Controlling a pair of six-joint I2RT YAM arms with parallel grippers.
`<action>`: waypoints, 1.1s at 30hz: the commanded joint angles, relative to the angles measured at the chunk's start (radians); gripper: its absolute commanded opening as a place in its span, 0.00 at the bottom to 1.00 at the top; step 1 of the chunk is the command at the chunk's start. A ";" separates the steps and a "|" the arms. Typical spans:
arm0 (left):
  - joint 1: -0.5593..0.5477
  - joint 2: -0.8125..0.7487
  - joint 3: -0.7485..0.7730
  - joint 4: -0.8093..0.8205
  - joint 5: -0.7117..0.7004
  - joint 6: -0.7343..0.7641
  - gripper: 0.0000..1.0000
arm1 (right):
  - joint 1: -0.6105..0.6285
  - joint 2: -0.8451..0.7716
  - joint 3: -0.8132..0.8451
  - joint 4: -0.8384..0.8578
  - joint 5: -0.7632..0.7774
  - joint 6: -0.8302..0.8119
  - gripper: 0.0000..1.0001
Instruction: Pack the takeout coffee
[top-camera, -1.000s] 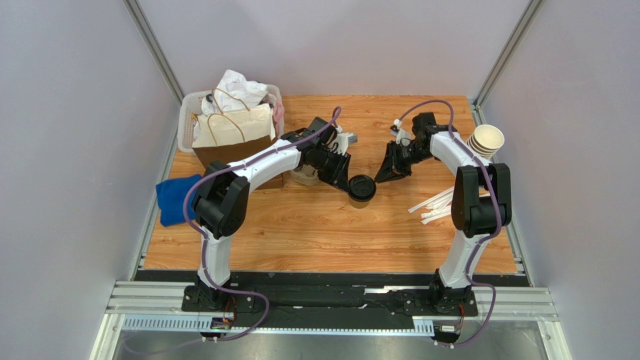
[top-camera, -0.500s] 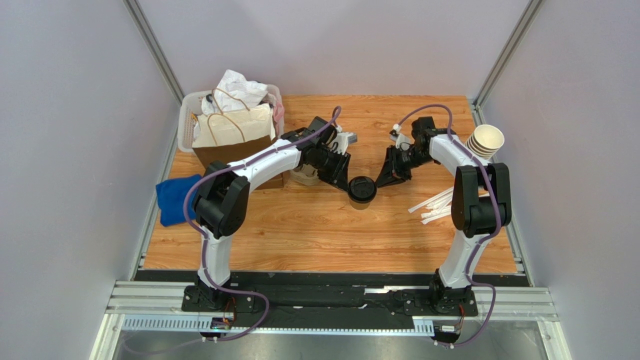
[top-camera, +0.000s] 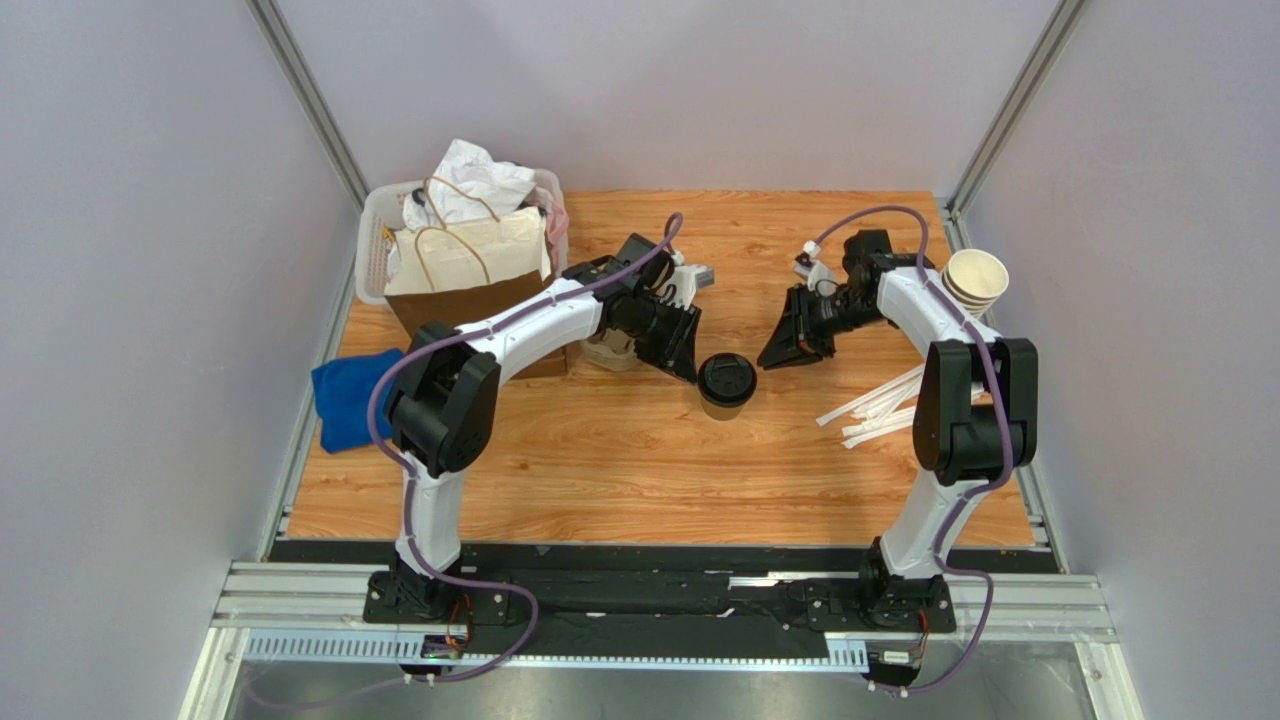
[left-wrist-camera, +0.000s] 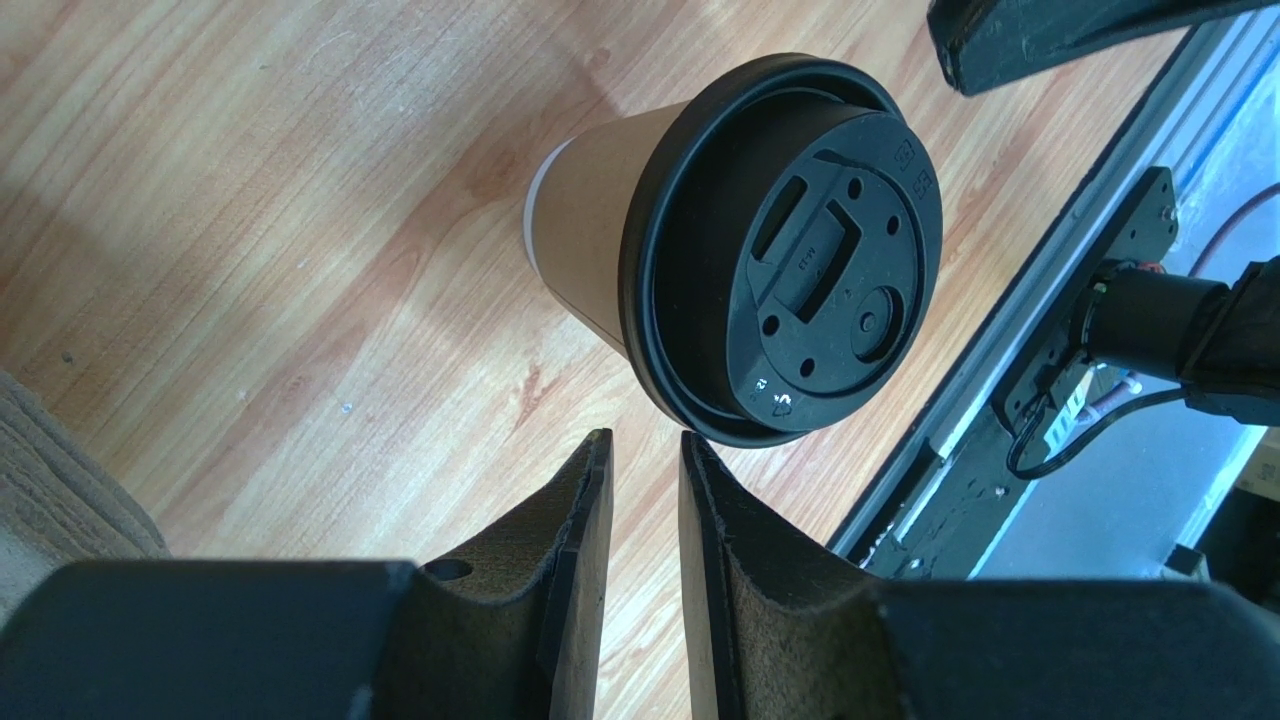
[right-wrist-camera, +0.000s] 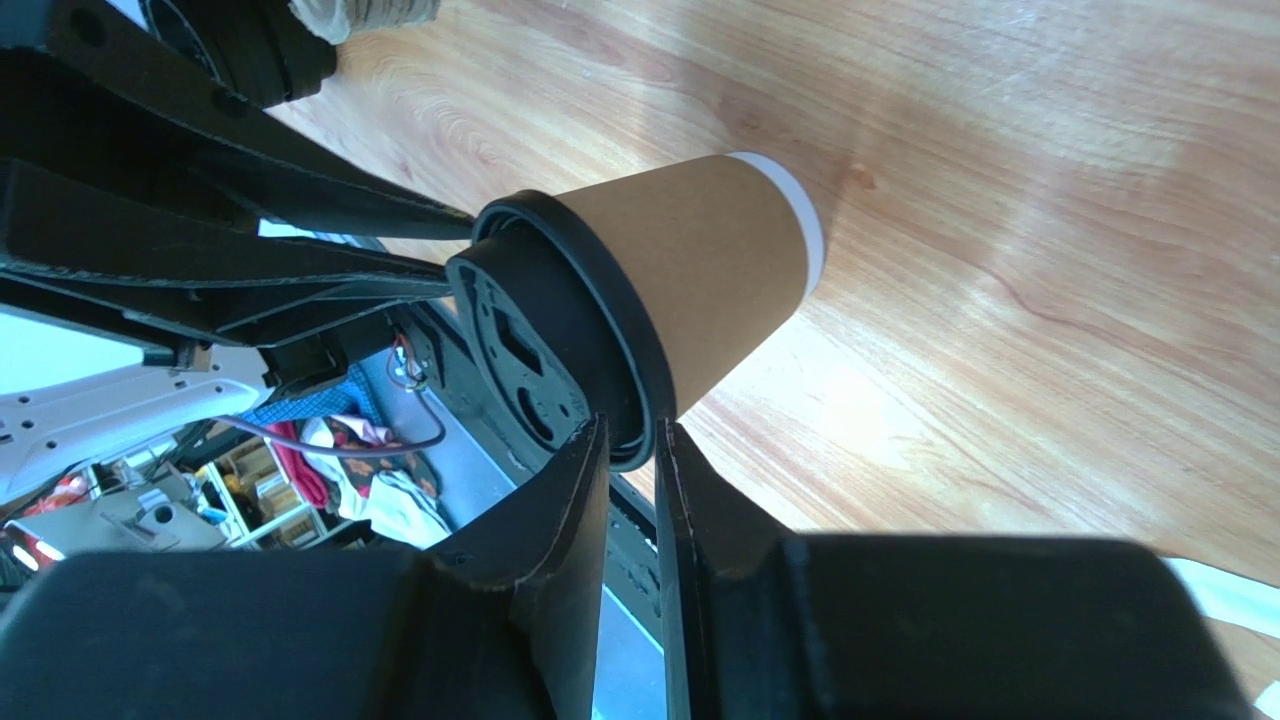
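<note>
The takeout coffee, a tan paper cup with a black lid, stands upright mid-table. It also shows in the left wrist view and the right wrist view. My left gripper is just left of the cup, its jaws nearly together and empty, tips close to the lid rim. My right gripper is just right of the cup, jaws nearly together and empty, tips close by the lid's edge.
A brown paper bag stands at the back left beside a white bin of crumpled paper. A blue cloth lies at the left edge. Stacked cream cups and white straws are at the right. A tan object sits under the left arm.
My right gripper has drawn back a little to the right, away from the cup. The cup and the left gripper have barely moved.
</note>
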 joint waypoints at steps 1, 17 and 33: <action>-0.001 -0.029 0.016 0.025 0.016 -0.014 0.31 | 0.009 -0.021 0.023 -0.005 -0.045 0.014 0.22; -0.003 0.009 0.025 0.038 0.030 -0.028 0.31 | 0.031 0.025 -0.014 0.032 0.005 0.008 0.18; -0.003 0.018 -0.010 0.078 0.047 -0.031 0.31 | 0.040 0.041 -0.043 0.047 0.027 0.003 0.15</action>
